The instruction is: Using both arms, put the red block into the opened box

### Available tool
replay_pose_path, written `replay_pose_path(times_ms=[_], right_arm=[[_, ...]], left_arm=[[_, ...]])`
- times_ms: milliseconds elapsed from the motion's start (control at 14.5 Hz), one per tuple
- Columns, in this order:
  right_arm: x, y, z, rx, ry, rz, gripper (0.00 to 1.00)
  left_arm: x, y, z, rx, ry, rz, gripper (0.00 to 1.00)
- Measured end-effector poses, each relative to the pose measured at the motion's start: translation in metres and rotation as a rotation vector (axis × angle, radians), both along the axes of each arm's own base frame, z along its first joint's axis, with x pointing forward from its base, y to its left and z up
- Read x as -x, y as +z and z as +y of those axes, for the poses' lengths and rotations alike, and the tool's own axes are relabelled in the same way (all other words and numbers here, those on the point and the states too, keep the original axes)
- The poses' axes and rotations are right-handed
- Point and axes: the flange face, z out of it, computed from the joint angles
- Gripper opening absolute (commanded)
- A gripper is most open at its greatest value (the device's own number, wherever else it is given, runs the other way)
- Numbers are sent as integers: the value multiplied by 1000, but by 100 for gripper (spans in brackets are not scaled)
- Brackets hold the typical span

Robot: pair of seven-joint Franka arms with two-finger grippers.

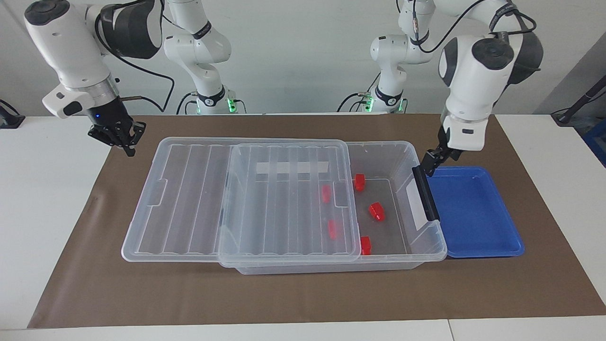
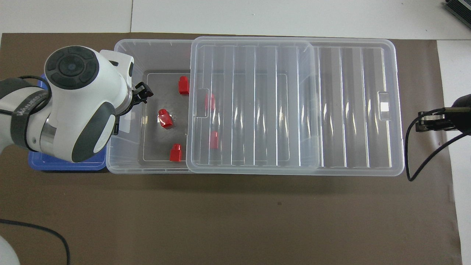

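Several red blocks lie in the opened box (image 1: 428, 250) (image 2: 125, 167). One red block (image 1: 377, 211) (image 2: 165, 118) rests on its side in the uncovered part, between two others (image 1: 360, 182) (image 1: 365, 245). Two more show through the ribbed lid (image 1: 284, 199) (image 2: 254, 106), which is slid toward the right arm's end. My left gripper (image 1: 429, 167) (image 2: 146, 92) hangs open and empty above the box's black handle bar (image 1: 426, 194). Beside the lid's corner, over the brown mat, my right gripper (image 1: 124, 142) (image 2: 420, 121) is shut and holds nothing.
A shallow blue tray (image 1: 473, 213) (image 2: 66, 163) lies against the box at the left arm's end. A brown mat (image 1: 303, 293) covers the table's middle. My two white arms with green-lit bases (image 1: 213, 102) stand at the robots' edge.
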Motion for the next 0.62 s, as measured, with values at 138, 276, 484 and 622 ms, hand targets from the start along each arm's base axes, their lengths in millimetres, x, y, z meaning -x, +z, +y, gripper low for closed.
replay_pose_path(times_ms=[138,276,484,622], right_arm=[[-14,-26,-15,22,66,-34,0],[-32,-55,-21,39,105,-53,0],[-51,-90,-18,52,135,-66,0],[-56,-100,-12,52,144,-65,0]], left_arm=[[13,25,41,-3,-82,13,100],[25,43,66,-9,-156,22,100],[28,48,69,-12,-218,24,100],[28,46,67,-12,-235,29,100]])
